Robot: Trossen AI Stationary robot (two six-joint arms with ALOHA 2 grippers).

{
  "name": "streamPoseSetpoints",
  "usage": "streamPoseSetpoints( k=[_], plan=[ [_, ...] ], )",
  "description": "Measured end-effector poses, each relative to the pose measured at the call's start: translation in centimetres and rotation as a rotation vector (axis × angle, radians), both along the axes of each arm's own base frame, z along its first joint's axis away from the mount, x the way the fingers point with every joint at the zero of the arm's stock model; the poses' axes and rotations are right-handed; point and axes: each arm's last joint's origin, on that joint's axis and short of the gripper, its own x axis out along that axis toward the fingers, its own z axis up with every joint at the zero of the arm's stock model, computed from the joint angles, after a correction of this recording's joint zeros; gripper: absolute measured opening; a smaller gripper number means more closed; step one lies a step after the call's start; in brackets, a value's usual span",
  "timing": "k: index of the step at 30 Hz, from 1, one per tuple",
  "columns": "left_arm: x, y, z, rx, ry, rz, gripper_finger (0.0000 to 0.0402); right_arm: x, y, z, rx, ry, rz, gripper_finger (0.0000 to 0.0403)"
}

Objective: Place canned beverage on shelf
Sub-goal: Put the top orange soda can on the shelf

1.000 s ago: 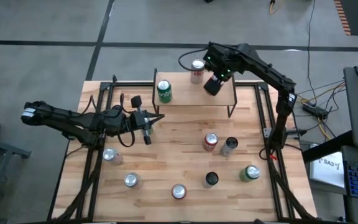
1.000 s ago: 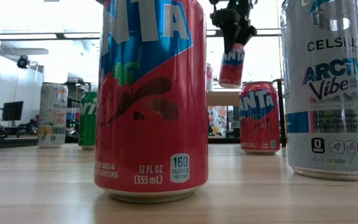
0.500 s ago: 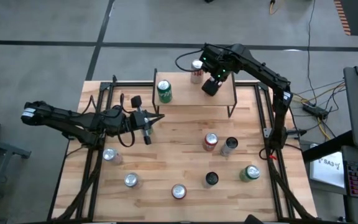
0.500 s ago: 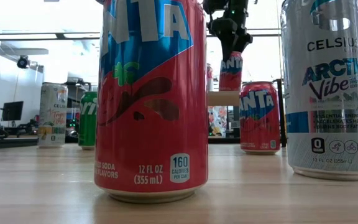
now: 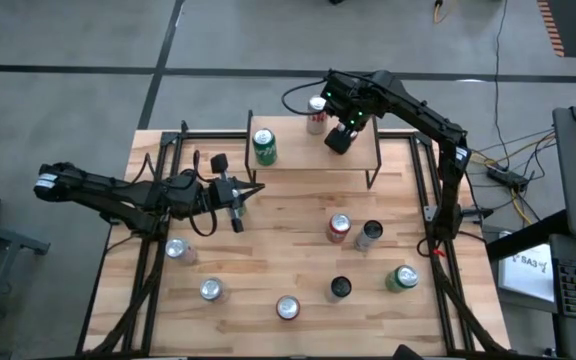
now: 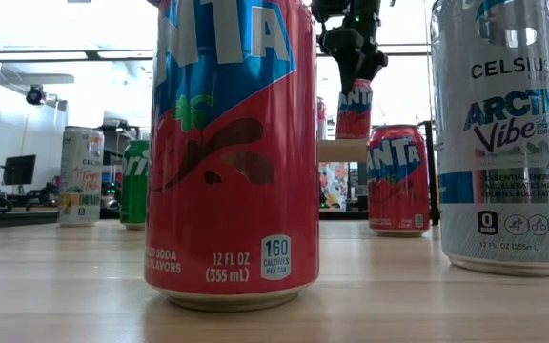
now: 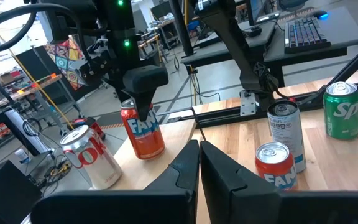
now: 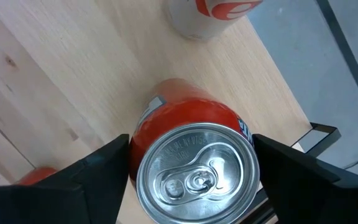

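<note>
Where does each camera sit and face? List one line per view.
High: overhead, straight down on the table; left arm and right arm show.
Low: tabletop height, level past a Celsius can; right gripper hangs in.
Left wrist: past the shut left gripper toward the shelf.
Right wrist: down on the Fanta can; right gripper around it.
Shared: both wrists see that can.

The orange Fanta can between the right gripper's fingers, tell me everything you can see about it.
The orange Fanta can is an aluminium drink can with a silver top and unopened pull tab. It stands upright on the shelf, on the light wood board near its right end, beside a red-and-white Coke can. The right gripper sits over its top, one dark finger on each side; whether they press it cannot be told.
</note>
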Motion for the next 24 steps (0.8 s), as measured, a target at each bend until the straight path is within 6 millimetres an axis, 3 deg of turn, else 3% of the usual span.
streamPoseSetpoints(
  k=[13, 24],
  plan=[
    [0.00, 0.00, 0.00, 0.000, 0.000, 0.000, 0.0000, -0.01, 0.03, 0.00, 0.005, -0.001, -0.006, 0.0354],
    [0.00, 0.00, 0.00, 0.000, 0.000, 0.000, 0.0000, -0.35, 0.11, 0.93, -0.043, -0.014, -0.017, 0.0359]
  ],
)
